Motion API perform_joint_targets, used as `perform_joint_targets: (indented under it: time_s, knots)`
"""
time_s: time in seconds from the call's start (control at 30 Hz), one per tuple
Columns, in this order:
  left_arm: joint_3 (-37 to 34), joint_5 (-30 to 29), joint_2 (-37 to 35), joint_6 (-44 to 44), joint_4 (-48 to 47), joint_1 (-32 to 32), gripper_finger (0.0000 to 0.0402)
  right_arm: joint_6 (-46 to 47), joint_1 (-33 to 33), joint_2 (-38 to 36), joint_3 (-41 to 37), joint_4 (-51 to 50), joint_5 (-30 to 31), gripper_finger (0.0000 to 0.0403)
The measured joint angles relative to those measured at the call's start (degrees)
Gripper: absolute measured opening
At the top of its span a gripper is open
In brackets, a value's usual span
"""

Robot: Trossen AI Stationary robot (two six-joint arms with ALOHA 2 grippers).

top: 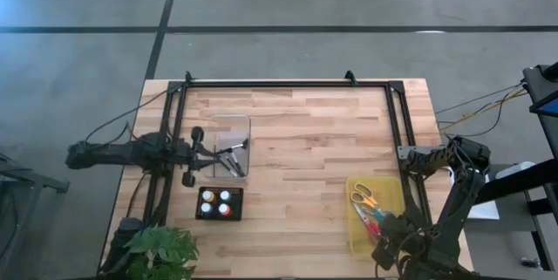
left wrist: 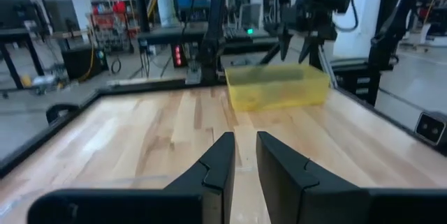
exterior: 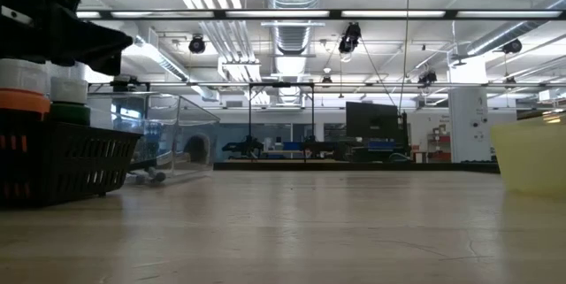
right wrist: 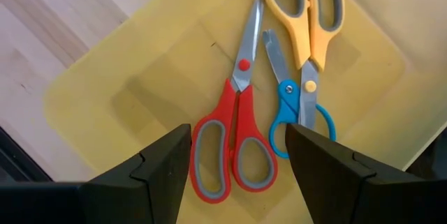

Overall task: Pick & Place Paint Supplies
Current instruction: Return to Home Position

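- In the right wrist view, the right claw [right wrist: 237, 147] is hanging spread wide and empty over the yellow bin [right wrist: 119, 77]. The red scissors [right wrist: 237, 105], blue scissors [right wrist: 293, 105] and yellow scissors [right wrist: 307, 21] are lying flat on its floor. The blue and yellow pairs are overlapping near their pivots.
- If you regrasp any pair, you are probably dealing with something stiff and fairly light, with slick metal blades. Pinching across the plastic handles just behind the pivot looks safer than pinching the blades. The overlap means one pair may drag its neighbour.
- In the left wrist view, the left claw [left wrist: 243, 158] is showing at the lower centre, its fingers narrowly parted and gripping nothing. It is pointing across the bare worktop [left wrist: 160, 123] toward the bin at the upper centre, well apart from it.
- In the high view, the thin brushes [top: 231, 162] are resting in a clear box [top: 228, 132] at centre left, just beside the left claw. The paint pots [top: 225, 195] are sitting in the black tray [top: 199, 202] below it. A plant [top: 161, 249] is filling the lower left corner.
- The brushes are likely feather-light and apt to roll, so you are better taking them mid-handle. The pots are small and rigid, and they suit a squeeze across the body.
- In the low view, the tray with its pots is filling the left edge, and the bin is showing at the right edge.
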Motion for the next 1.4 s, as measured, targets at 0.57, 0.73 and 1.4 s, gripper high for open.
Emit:
perform_joint_targets:
  time_s: [0.57, 0.73, 1.4]
  knots:
    - [-1.4, -3.2, -0.9, -1.2, 3.7, 0.0, 0.0066, -1.7, 0.0, 0.0, -0.1, 0.6, 4.6, 0.0232]
    - [-1.4, -4.5, -0.9, -1.4, 3.9, 0.0, 0.0066, -2.3, 0.0, 0.0, -0.1, 0.6, 4.8, 0.0232]
    - [-1.4, -4.5, -0.8, -1.6, 3.4, 0.0, 0.0066, -23.7, -0.9, -0.3, -0.1, 3.8, 40.9, 0.0232]
